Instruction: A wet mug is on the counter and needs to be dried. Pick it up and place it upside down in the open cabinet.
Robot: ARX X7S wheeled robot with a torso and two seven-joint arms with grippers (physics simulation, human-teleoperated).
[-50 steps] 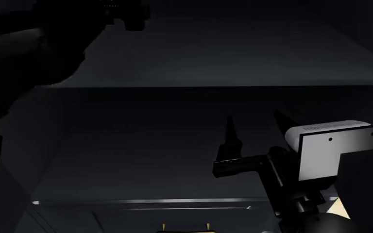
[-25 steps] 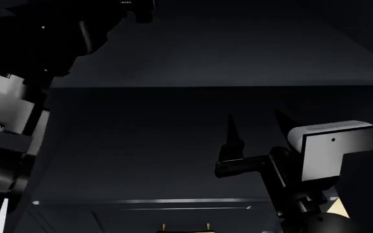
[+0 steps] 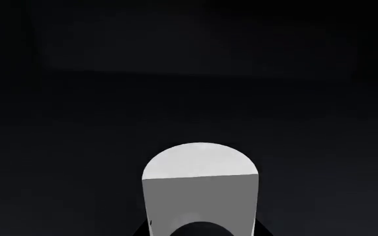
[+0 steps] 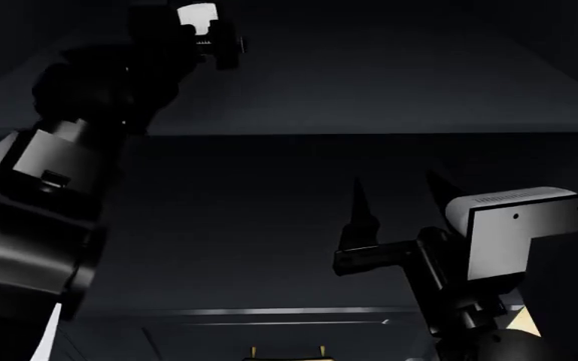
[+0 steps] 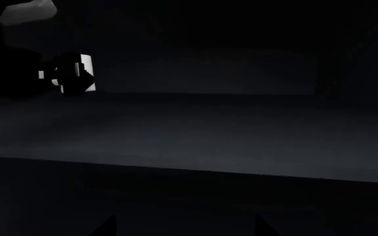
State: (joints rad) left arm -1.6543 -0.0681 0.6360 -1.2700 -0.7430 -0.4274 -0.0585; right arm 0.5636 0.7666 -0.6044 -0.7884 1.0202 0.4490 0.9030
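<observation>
The white mug fills the near middle of the left wrist view, a pale round end facing away from the camera, with my left gripper shut on it. From the head the mug is a small white patch at the tip of my raised left gripper, over the upper shelf of the dark cabinet. The right wrist view catches the mug at the far left above a shelf. My right gripper stands open and empty lower right, with nothing between its dark fingertips. The counter is out of view.
The cabinet's thin pale front edge runs across low in the head view. My left arm covers the left side of the opening. The right wrist camera housing is a pale block at the right. Dark cabinet walls close in on both sides.
My left arm has swung down and to the right into the cabinet opening, bringing the mug's white patch into sight at the top. The right arm has stayed put.
</observation>
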